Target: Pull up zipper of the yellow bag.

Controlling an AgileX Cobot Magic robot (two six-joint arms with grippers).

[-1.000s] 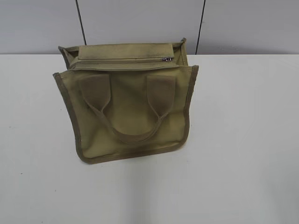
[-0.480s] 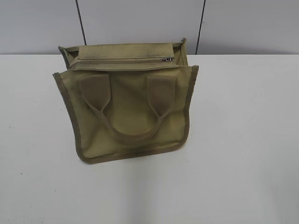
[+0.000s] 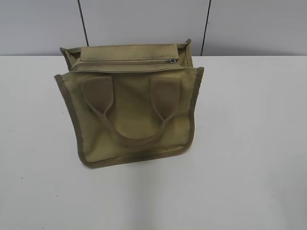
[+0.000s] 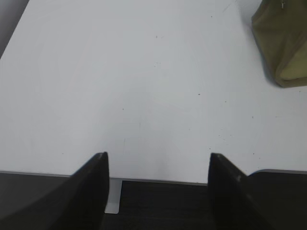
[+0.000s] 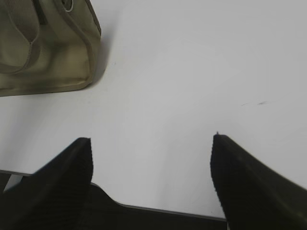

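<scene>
The yellow bag (image 3: 129, 103), a khaki canvas tote with darker trim, lies on the white table (image 3: 249, 143) with its looped handle toward me. The zipper (image 3: 129, 61) runs across its far top, with the small metal pull (image 3: 171, 61) at the right end. No gripper shows in the exterior view. In the left wrist view my left gripper (image 4: 158, 158) is open and empty over the table's near edge, with a bag corner (image 4: 283, 43) at the upper right. In the right wrist view my right gripper (image 5: 151, 141) is open and empty, with the bag (image 5: 43, 48) at the upper left.
A grey panelled wall (image 3: 144, 24) stands behind the table. The table's front edge (image 4: 163, 181) lies just under the left gripper, with a dark floor below it.
</scene>
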